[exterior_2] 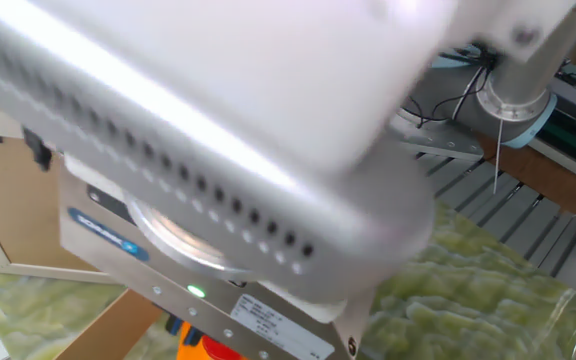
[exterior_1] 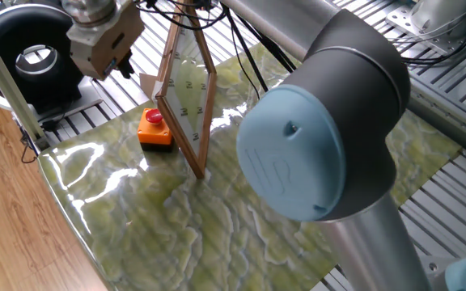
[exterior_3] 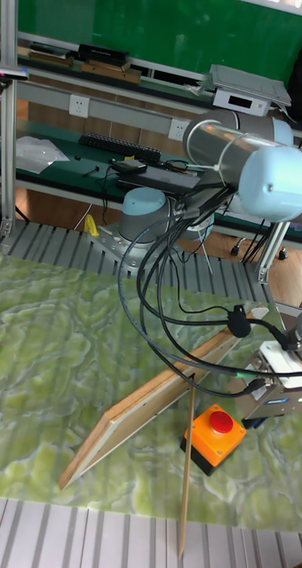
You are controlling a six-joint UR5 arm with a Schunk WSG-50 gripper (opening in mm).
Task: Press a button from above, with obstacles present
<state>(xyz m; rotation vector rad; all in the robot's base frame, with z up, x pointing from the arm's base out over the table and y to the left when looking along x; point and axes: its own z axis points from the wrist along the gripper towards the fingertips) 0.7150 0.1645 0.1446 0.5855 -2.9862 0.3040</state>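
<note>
The button is a red cap on an orange box that stands on the green marbled mat, just left of the obstacle. That obstacle is a tall opaque panel in a wooden frame, leaning on edge. My gripper hangs well above the button and to its upper left in one fixed view. In the tall fixed view the gripper is just right of the red cap. Its body fills the other fixed view, where only a sliver of the orange box shows beneath. No view shows the fingertips clearly.
The arm's big grey and blue joint blocks the middle of one fixed view. A black round device sits off the mat at the far left. Black cables loop over the wooden frame. A thin wooden stick props the panel.
</note>
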